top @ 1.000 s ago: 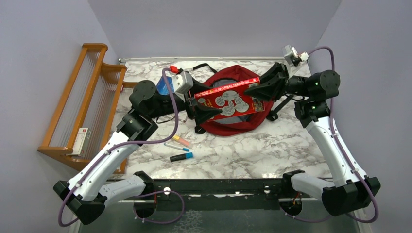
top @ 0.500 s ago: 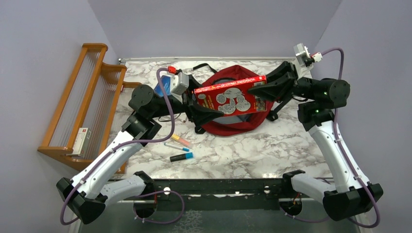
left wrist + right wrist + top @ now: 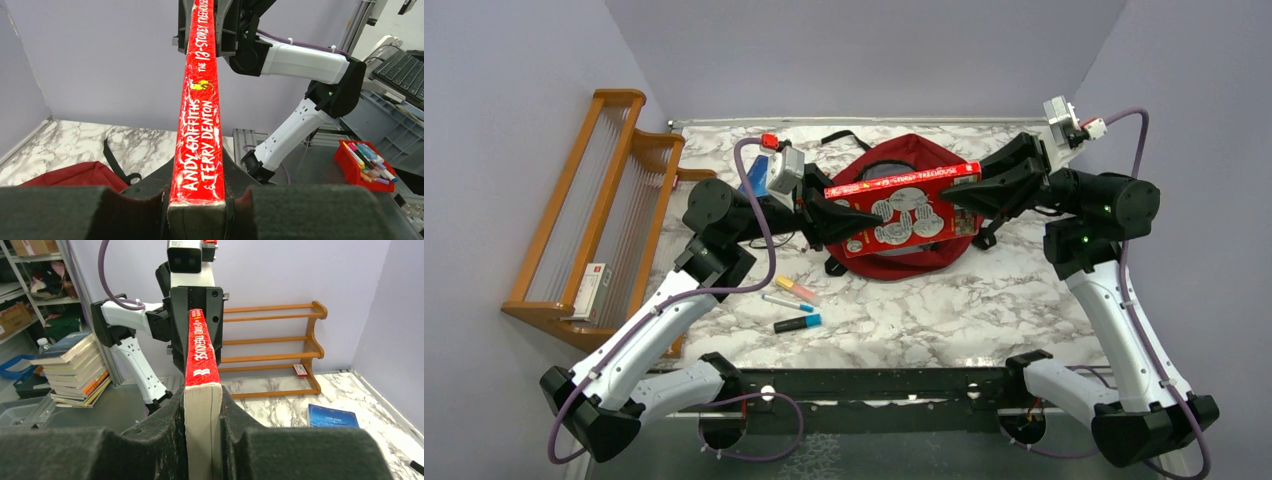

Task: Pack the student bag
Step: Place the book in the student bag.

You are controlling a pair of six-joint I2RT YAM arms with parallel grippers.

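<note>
Red book point(image 3: 904, 205) hangs over the student bag point(image 3: 902, 266); left tool point(image 3: 852, 218) has just clamped one end, right tool point(image 3: 964, 192) clamps the other, so right tool letting go looks next.

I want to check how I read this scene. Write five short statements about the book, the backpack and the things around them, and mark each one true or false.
1. The left gripper and the right gripper each hold one end of the red book. True.
2. The book lies inside the backpack. False: it is held in the air above the backpack.
3. The markers lie on the table, outside the backpack. True.
4. The wooden rack stands at the right side of the table. False: it stands at the left side.
5. A small box rests on the rack. True.
</note>
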